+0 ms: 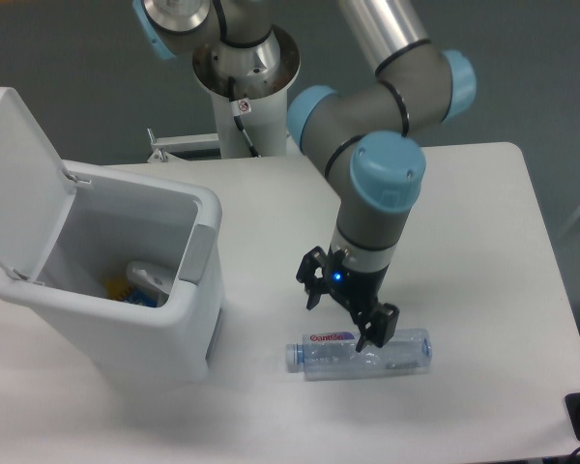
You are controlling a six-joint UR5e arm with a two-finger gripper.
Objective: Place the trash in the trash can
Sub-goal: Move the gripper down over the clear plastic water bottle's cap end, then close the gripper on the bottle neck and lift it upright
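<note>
Large white rectangular plastic trash can: well left of end effector, lid up; contents indistinct, wrapper not identifiable. End effector: jaws spread, empty, well above bottle's left-middle. Clear crushed plastic bottle with white-and-purple label: flat on surface directly beneath; likely light, slippery, yielding; mid-body hold advised. No fingertip contact.

The arm reaches out from its base at the back and bends down toward the table. Its joints have light blue caps. The wrist points almost straight down, and a small blue light glows on it. The gripper hangs low with its two black fingers spread wide apart and nothing between them.
</note>
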